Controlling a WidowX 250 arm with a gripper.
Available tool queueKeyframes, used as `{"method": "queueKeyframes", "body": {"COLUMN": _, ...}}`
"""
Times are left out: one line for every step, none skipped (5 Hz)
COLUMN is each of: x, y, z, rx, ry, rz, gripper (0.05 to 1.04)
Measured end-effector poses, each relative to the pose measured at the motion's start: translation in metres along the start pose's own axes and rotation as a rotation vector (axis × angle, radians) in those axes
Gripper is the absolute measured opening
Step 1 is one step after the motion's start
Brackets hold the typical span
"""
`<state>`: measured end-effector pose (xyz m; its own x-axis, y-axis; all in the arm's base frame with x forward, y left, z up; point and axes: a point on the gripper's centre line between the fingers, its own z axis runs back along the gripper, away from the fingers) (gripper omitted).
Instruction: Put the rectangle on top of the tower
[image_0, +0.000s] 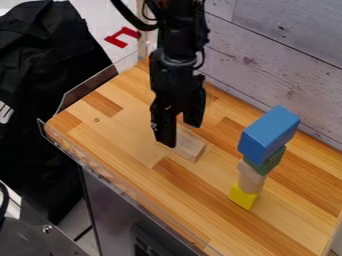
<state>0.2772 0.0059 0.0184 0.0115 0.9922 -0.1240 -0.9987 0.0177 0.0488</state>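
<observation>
The gripper hangs over the middle of the wooden table, pointing down, its two fingers apart. A plain wooden rectangle lies flat on the table directly below it, with its far end partly hidden behind the fingers. I cannot tell whether the fingers touch it. To the right stands the tower: a yellow block at the bottom, a pale wooden piece above it, then a green block, and a large blue block on top, set at a slant.
The wooden table has a clear raised guard along its near left edge. A whitewashed plank wall runs behind the table, close to the tower. Black cloth lies beyond the left edge.
</observation>
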Motion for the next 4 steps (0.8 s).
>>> {"method": "queueKeyframes", "body": {"x": 0.000, "y": -0.006, "z": 0.004, "rx": -0.074, "ry": 0.020, "rz": 0.011, "gripper": 0.998}}
{"method": "queueKeyframes", "body": {"x": 0.004, "y": -0.007, "z": 0.003, "rx": -0.079, "ry": -0.005, "rz": -0.023, "gripper": 0.998}}
{"method": "queueKeyframes", "body": {"x": 0.007, "y": -0.004, "z": -0.010, "rx": -0.035, "ry": -0.031, "rz": -0.023, "gripper": 0.998}}
{"method": "queueKeyframes", "body": {"x": 0.010, "y": -0.006, "z": -0.016, "rx": -0.004, "ry": -0.048, "rz": 0.015, "gripper": 0.998}}
